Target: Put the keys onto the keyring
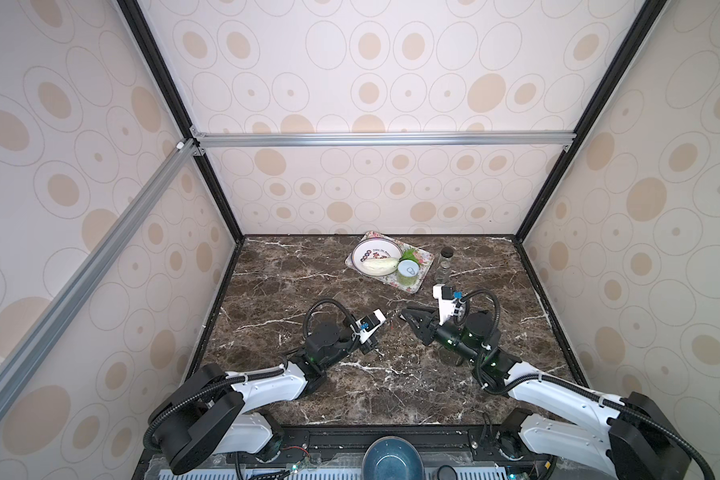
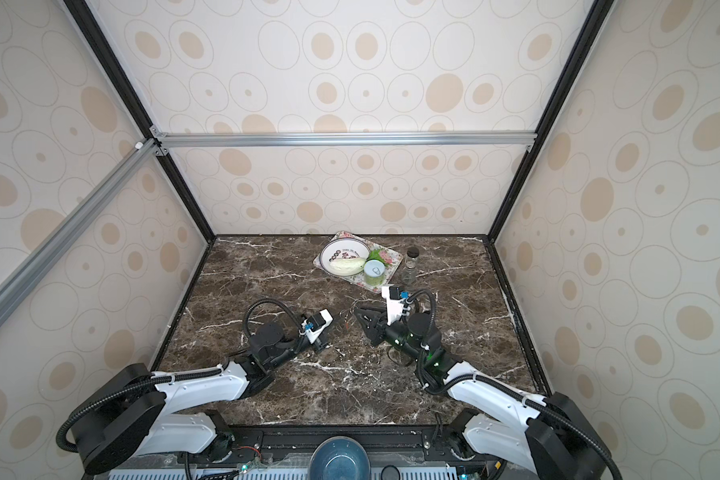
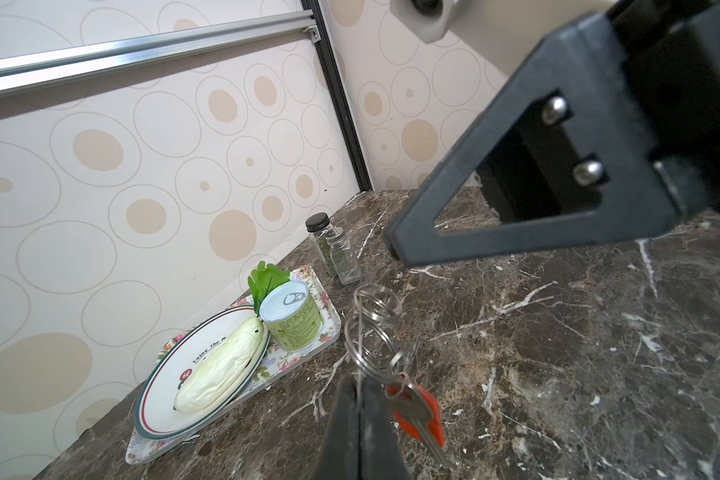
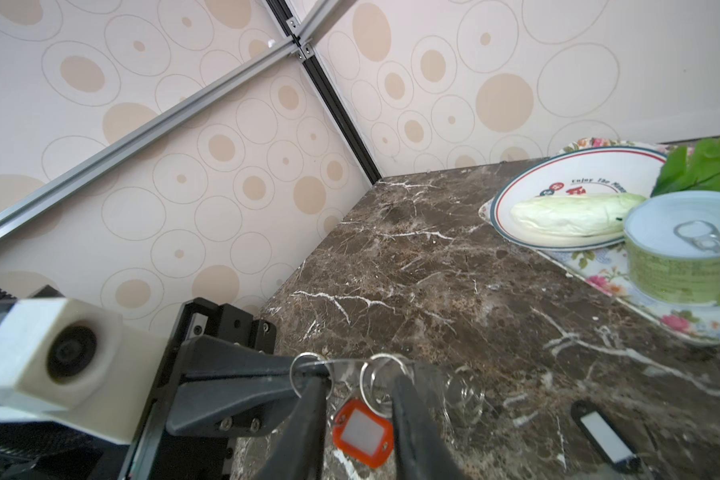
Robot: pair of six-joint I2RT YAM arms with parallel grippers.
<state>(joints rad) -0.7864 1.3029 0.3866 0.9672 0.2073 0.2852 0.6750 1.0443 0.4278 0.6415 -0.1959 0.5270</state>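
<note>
Left wrist view, closest first: the left hand [image 3: 359, 386] is pressed together on the wire of the keyring [image 3: 366, 363], holding it upright, and the red-tag key [image 3: 418, 409] already dangles from it. The right hand [image 4: 360, 386] is spread beside the rings, clamping nothing I can see. The black-tag key [image 4: 603, 432] lies flat on the desk [image 3: 558, 353] just past it. My take: hold the ring dead steady and grab that key by its tag. The only readable text is "Enjoy The M…" on the plate [image 3: 163, 386]. Both tag labels look blank.
</note>
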